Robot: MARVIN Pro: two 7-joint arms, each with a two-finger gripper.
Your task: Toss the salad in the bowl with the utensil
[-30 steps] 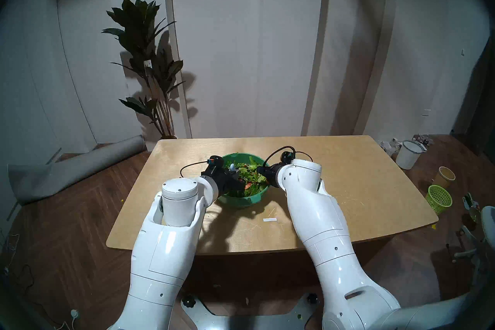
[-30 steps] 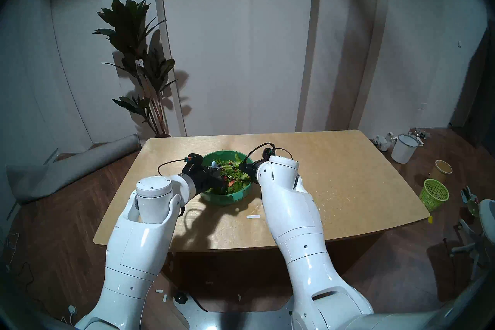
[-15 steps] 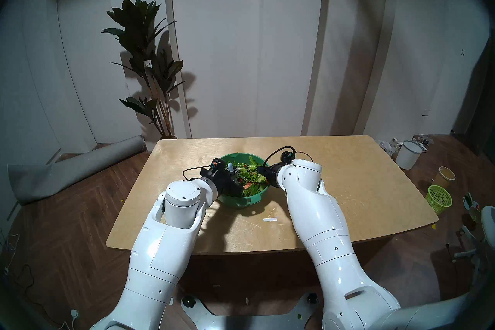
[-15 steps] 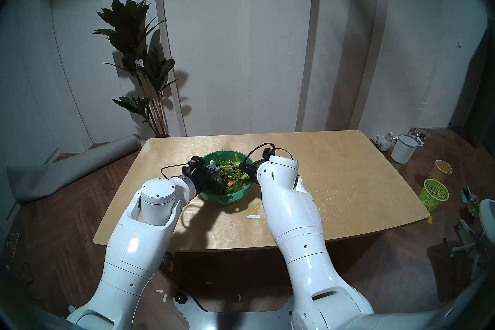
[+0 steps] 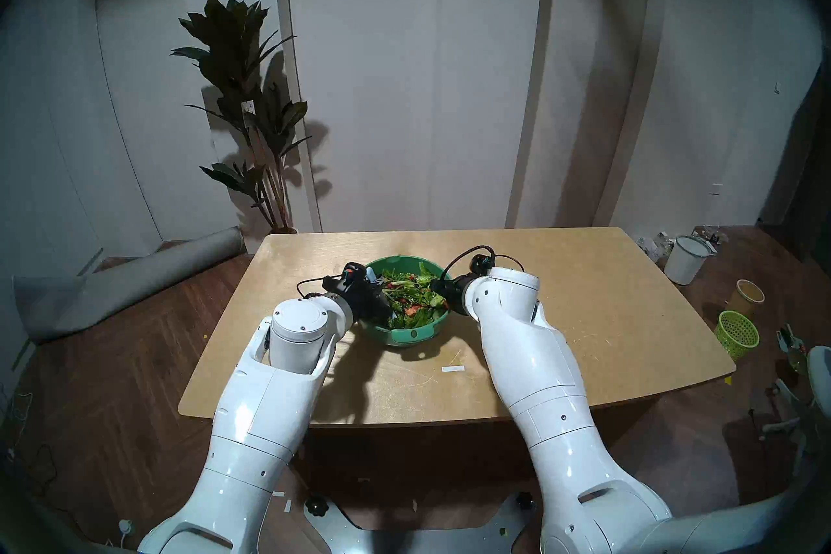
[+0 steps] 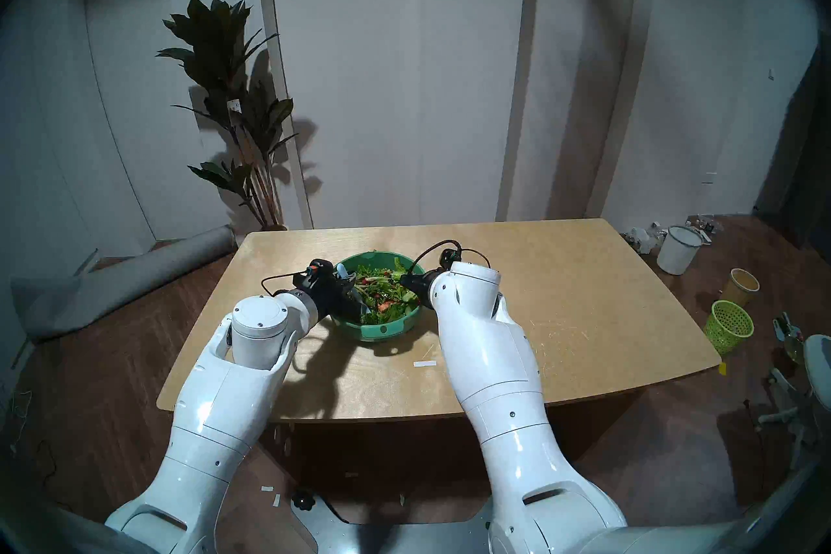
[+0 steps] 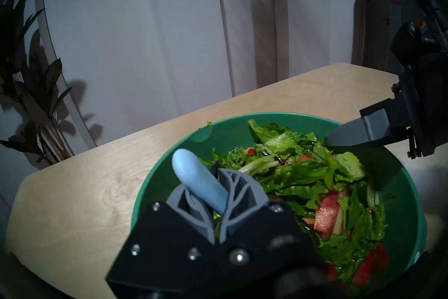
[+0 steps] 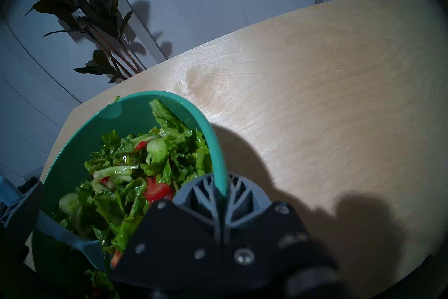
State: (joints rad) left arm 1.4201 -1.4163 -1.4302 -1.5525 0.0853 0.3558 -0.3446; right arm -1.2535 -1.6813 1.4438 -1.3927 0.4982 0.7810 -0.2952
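Scene: we are a two-armed robot at a wooden table [image 5: 562,292], with both arms reaching to one green bowl [image 5: 407,336] near the middle.
Bowl contents: the salad [image 7: 322,184], leafy greens with red pieces and pale slices, fills the bowl on the side toward our right arm.
Left gripper [image 7: 219,216]: our jaws are clamped on the utensil [image 7: 201,178], a fork with a pale blue handle, over the bowl's left edge.
Utensil axis: the rounded handle end sticks up and away from us; the shaft slants down through the jaws into the bowl, and its lower end is buried among leaves in the right wrist view.
Right gripper [image 8: 220,190]: our jaws are pinched on the bowl's right rim, one finger inside and one outside.
Key relation: the salad lies to the right of the fork, toward the right gripper, so we judge the next stroke sweeps rightward across the bowl.
Nearer arm: the left one works the salad; the right one steadies.
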